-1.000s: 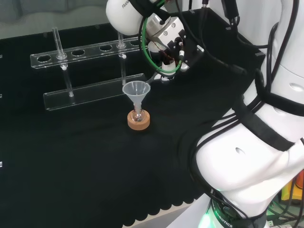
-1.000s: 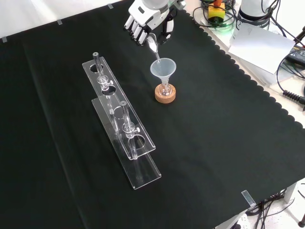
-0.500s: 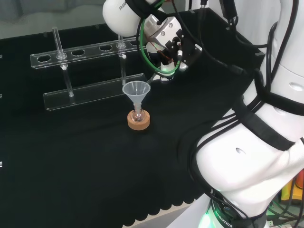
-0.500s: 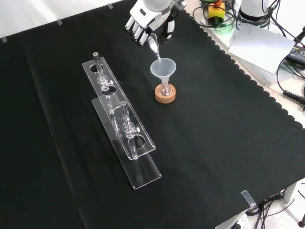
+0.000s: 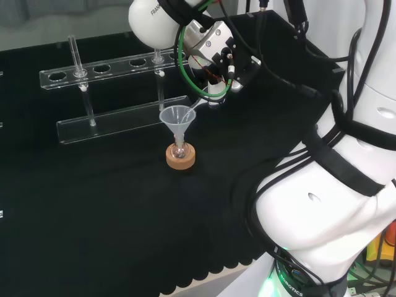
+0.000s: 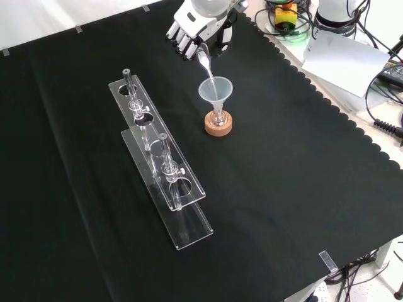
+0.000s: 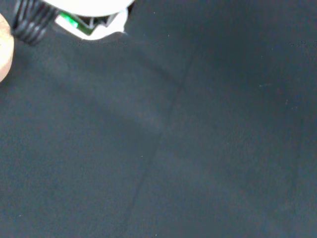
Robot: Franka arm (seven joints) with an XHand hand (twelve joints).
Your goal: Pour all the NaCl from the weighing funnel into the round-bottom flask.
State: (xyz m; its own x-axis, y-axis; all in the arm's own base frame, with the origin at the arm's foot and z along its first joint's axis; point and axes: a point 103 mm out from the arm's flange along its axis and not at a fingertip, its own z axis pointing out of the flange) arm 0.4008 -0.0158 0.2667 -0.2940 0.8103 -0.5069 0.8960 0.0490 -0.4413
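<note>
Black cloth covers the bench. Pouring is judged underway: the weighing funnel (image 6: 203, 58) is pinched in the hand's (image 6: 195, 28) curled fingers, tilted over the plastic funnel (image 6: 215, 92) seated in the round-bottom flask (image 6: 218, 118). Steeper tilting is probably called for next.

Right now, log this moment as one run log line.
hand: shut on weighing funnel | weighing funnel: tilted, spout at plastic funnel rim | flask on cork ring | stage: pouring

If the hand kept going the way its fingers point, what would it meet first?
Probably the black cloth beside the flask: the hand, shut on the weighing funnel, angles down past the plastic funnel in the front view. Depth is uncertain.
</note>
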